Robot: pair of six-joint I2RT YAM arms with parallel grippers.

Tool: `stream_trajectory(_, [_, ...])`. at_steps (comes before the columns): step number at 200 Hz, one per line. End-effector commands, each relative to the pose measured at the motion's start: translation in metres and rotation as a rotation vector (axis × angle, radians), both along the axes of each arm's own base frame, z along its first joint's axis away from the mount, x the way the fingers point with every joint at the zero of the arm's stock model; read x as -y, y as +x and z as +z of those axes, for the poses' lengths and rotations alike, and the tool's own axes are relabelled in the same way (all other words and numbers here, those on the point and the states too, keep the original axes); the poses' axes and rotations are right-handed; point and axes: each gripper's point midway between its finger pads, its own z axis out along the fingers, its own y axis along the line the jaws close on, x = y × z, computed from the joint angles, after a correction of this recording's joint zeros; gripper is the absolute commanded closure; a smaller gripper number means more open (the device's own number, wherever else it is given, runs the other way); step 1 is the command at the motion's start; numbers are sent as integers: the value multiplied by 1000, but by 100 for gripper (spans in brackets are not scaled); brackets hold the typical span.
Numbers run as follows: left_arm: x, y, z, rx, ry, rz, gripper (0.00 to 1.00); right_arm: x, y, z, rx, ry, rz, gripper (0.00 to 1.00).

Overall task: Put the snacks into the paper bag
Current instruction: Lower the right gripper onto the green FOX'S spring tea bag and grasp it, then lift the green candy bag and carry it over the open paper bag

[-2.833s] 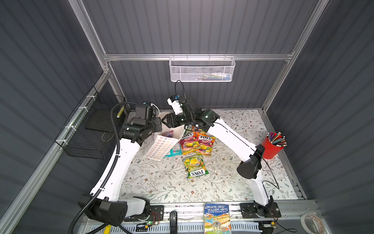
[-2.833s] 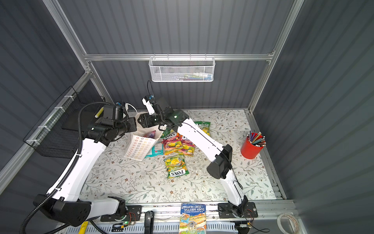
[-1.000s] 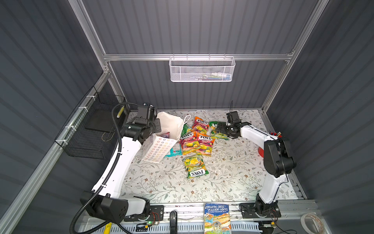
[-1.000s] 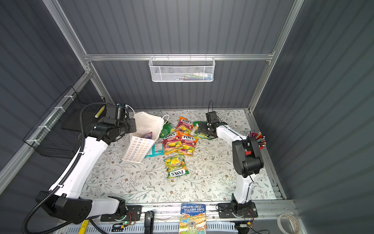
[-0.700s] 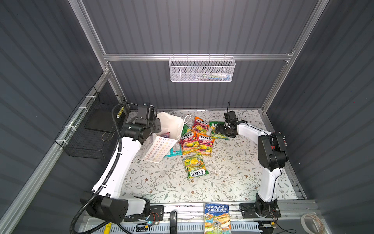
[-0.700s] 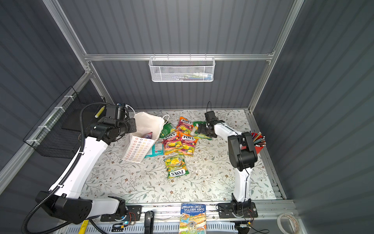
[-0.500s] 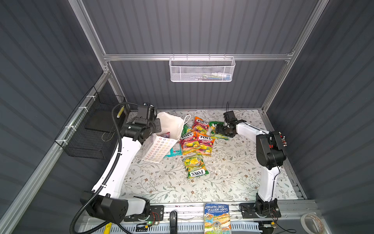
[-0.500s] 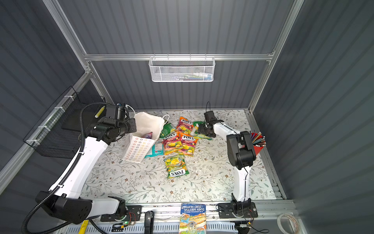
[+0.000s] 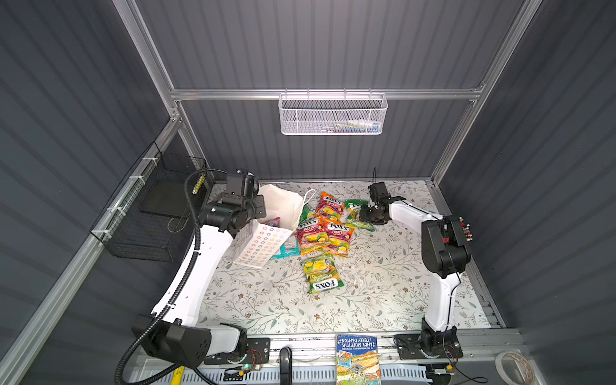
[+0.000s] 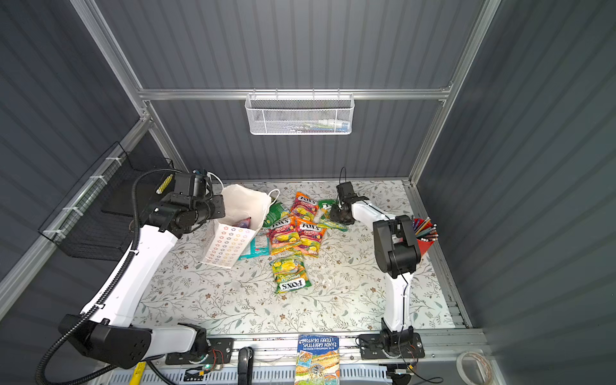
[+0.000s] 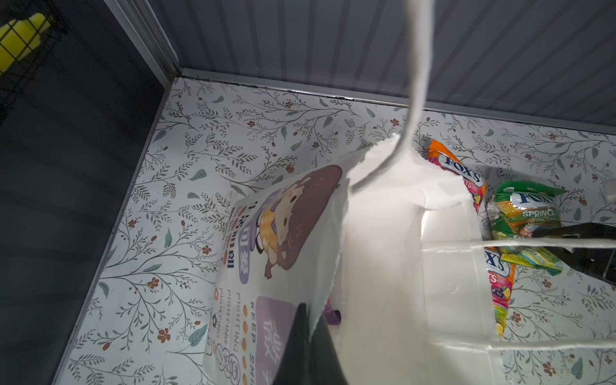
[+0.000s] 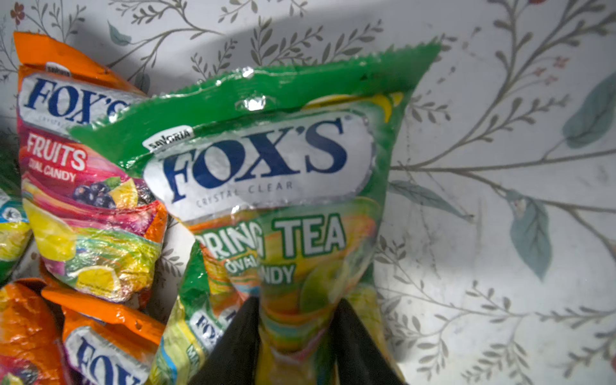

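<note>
Left gripper (image 11: 310,321) pinched bag (image 11: 383,250) rim; right gripper (image 12: 296,333) clamped green packet (image 12: 266,160). One purple packet (image 10: 242,222) showed inside bag; other snacks (image 9: 323,233) lay beside right gripper, unbagged.

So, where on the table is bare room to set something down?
Bare: the mat's front strip, between the lone packet and the book; also its front right corner. Crowded: the back middle, with paper bag, packet pile and Spring Tea packet.
</note>
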Motion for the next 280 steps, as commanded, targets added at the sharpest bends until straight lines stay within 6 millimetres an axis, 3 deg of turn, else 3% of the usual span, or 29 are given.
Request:
stream_trajectory(1, [6,0,12,39,-24,-24,100,1,-8,-7,-39,5,13,72])
stream_trajectory(31, [7,-1,13,44,-28,-26,100,-2,-17,10,-2,46,10,89])
stream_trajectory(86, [8,-1,14,47,-33,-31,100,-9,-31,56,87,139,22,100])
stream_trajectory(170, [9,-2,14,48,-39,-35,100,-23,-55,127,233,219,48,100])
stream_trajectory(218, [10,-2,15,49,-46,-40,100,-47,-83,197,387,243,120,100])
stream_trajectory(280, [13,-3,15,47,-56,-54,100,-89,-148,313,653,286,266,100])
